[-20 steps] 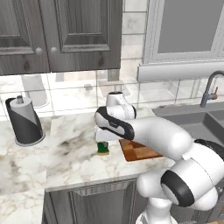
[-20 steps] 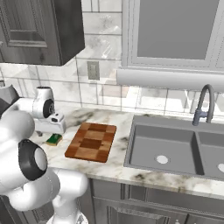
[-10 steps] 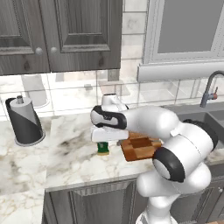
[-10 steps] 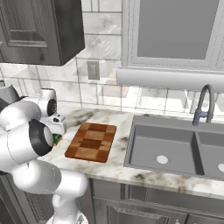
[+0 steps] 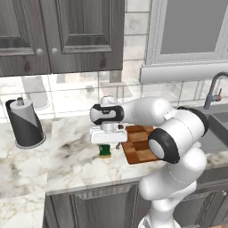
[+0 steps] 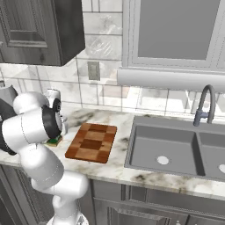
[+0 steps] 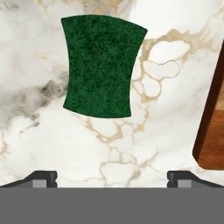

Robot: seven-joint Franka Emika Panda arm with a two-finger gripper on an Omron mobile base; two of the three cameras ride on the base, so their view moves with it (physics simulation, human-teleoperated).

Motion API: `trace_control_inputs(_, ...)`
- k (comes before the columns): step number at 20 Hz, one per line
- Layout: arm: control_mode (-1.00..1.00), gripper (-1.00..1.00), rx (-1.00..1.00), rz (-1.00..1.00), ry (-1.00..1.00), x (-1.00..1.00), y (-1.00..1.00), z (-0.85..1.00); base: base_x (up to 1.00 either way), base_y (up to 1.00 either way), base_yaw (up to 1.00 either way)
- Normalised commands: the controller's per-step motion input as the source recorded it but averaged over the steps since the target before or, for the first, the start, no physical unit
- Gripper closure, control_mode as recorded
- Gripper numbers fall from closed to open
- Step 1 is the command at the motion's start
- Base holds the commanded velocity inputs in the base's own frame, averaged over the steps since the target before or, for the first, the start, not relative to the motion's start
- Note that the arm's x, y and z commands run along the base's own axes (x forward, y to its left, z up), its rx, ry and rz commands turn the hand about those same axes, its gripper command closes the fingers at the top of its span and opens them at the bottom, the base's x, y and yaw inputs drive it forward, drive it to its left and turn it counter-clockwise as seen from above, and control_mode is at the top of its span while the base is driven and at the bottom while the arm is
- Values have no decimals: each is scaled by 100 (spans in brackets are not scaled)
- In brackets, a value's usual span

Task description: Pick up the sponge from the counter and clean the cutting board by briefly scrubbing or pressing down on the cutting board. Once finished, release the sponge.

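- Hand view: sponge (image 7: 102,65) green side up on counter (image 7: 131,153), beside board (image 7: 213,135).
- Gripper (image 5: 106,143) above sponge (jaws wide apart, holding nothing).

Dark grey panelled wall cabinets (image 5: 62,35) hang over a glossy white tiled backsplash (image 6: 105,94); to the right, a grey double-basin sink (image 6: 176,154) with an arched faucet (image 6: 204,105).

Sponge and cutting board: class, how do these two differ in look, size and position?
The sponge is plain dark green on top; the cutting board is checkered brown wood. The sponge is far smaller than the cutting board. The sponge sits beneath the open gripper; the cutting board lies beside it. Both rest flat on the counter.
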Motion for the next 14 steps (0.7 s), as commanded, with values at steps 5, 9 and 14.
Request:
trace_control_inputs(5, -100, -100, -2, -3, 4, 4, 5, -21, 0, 0, 0)
trace_control_inputs(9, -100, -100, -3, -4, 0, 0, 0, -22, 0, 0, 0)
trace_control_inputs(14, -100, -100, -5, -5, 0, 0, 1, -13, 0, 0, 0)
